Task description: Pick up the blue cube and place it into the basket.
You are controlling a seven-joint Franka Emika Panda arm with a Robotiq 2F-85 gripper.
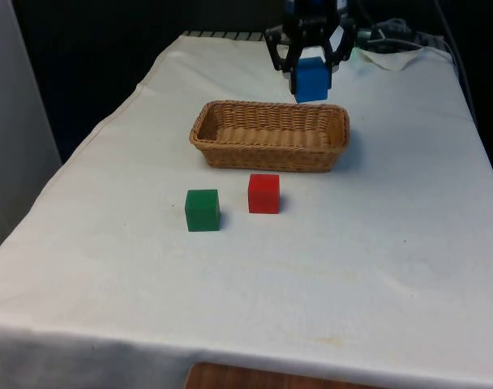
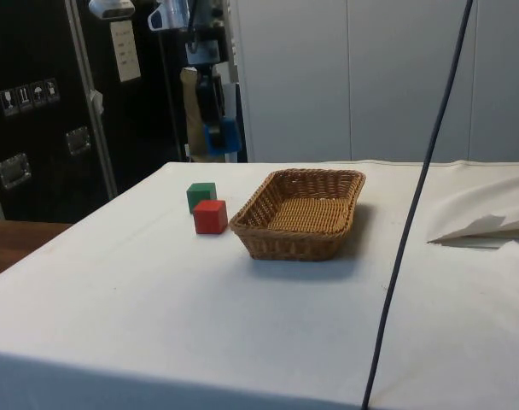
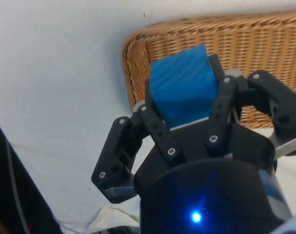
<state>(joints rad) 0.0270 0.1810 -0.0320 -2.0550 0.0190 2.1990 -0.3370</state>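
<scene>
Green cube [image 1: 202,210] nearest; claw [image 1: 311,71] pinches blue cube [image 1: 311,79] aloft, seemingly just in front of basket [image 1: 268,150].

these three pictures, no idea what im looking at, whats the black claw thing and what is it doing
The black claw is the gripper at the end of a robot arm. All three pictures show one moment. One looks across the table, one looks from its side, and one comes from a camera on the arm's wrist, looking down past the jaws.

The jaws are closed on a blue cube, held in the air by the near side of a woven basket; the wrist view shows the basket's end just beyond the cube.

On the white cloth, on the basket's near side in the across-table picture, stand a green cube and a red cube, close together but apart.
</scene>
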